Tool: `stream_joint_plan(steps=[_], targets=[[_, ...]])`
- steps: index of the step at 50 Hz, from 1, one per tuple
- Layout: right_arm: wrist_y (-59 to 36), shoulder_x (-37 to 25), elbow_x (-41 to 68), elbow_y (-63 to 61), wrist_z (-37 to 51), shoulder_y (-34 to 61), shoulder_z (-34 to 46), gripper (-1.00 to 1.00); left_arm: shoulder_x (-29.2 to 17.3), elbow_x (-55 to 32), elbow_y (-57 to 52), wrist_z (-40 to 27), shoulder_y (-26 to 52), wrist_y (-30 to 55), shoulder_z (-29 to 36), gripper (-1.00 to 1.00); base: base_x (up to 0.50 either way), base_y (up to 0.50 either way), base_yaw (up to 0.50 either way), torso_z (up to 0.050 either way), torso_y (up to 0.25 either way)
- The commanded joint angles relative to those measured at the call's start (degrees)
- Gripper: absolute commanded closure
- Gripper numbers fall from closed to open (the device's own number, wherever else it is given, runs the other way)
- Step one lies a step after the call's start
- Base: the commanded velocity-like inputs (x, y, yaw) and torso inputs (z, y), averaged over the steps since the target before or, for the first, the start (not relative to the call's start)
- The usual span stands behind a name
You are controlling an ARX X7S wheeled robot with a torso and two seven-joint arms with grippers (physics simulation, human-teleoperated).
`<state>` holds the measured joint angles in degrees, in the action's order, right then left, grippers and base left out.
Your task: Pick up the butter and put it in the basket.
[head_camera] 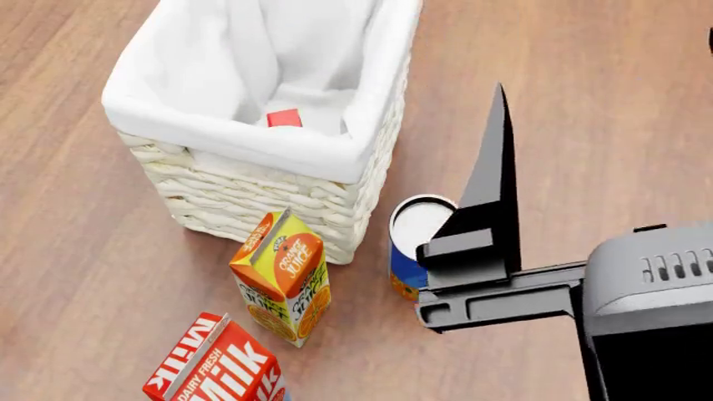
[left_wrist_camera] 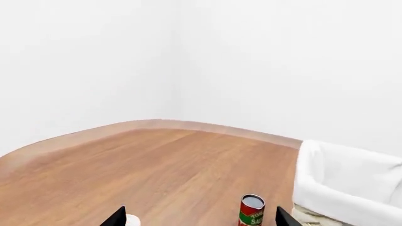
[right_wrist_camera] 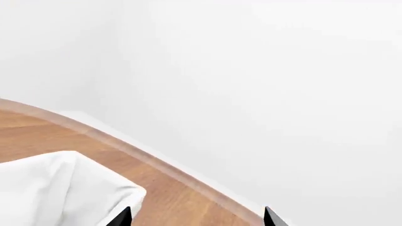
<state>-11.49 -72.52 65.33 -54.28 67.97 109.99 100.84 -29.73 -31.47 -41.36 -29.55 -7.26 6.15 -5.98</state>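
Note:
The butter shows as a small red box lying on the cloth at the bottom of the basket, a large white wicker basket with a white liner. No gripper touches it. My right gripper is open and empty. One of its black fingers rises beside the basket's right side in the head view. In its wrist view a corner of the basket liner shows. My left gripper is open too, with the basket at the right edge of its view. The left arm is out of the head view.
An orange juice carton stands against the basket's front corner, with a red milk carton nearer me. A blue can stands right by the black finger. A tomato sauce can stands ahead of the left gripper. Wooden floor meets white walls.

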Motion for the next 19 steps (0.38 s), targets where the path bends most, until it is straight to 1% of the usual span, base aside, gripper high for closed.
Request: stream_joint_plan(steps=[1, 2, 3, 6, 9, 15, 18, 19], targets=[[12.90, 5.53, -11.31, -5.71, 14.24, 24.35, 37.83, -1.00, -0.97, -6.85, -6.45, 2.29, 0.80, 3.69, -5.63, -1.00, 0.00, 0.00, 0.00, 0.000, 0.000], [14.56, 7.25, -13.08, -5.71, 16.44, 24.95, 44.21, -1.00, -1.13, -7.13, -5.97, 2.85, 0.89, 3.20, -6.02, -1.00, 0.00, 0.00, 0.00, 0.000, 0.000], [15.69, 8.15, -14.79, -5.71, 18.36, 24.97, 46.70, -1.00, -1.39, -7.67, -6.47, 2.57, 1.32, 3.33, -6.35, -1.00, 0.00, 0.00, 0.00, 0.000, 0.000], [17.55, 10.52, -16.83, -5.71, 21.84, 24.98, 49.88, -1.00, -2.06, -8.58, -7.92, 1.14, 2.48, 4.40, -6.75, -1.00, 0.00, 0.00, 0.00, 0.000, 0.000], [17.24, 10.90, -16.55, -5.71, 21.97, 24.99, 49.58, -1.00, -2.53, -8.87, -7.79, 0.80, 3.34, 4.63, -7.16, -1.00, 0.00, 0.00, 0.00, 0.000, 0.000], [12.61, 11.02, -13.12, -5.72, 21.96, 25.00, 44.99, -1.00, -4.77, -11.66, -9.84, -1.20, 4.48, 5.68, -10.37, -1.00, 0.00, 0.00, 0.00, 0.000, 0.000], [9.07, 10.81, -9.91, -5.72, 21.32, 25.00, 40.65, -1.00, -6.28, -14.06, -11.75, -2.86, 5.12, 6.13, -12.83, -1.00, 0.00, 0.00, 0.00, 0.000, 0.000], [7.62, 9.67, -8.73, -5.72, 19.88, 25.00, 38.09, -1.00, -6.93, -15.19, -12.36, -3.62, 5.48, 6.44, -13.67, -1.00, 0.00, 0.00, 0.00, 0.000, 0.000]])
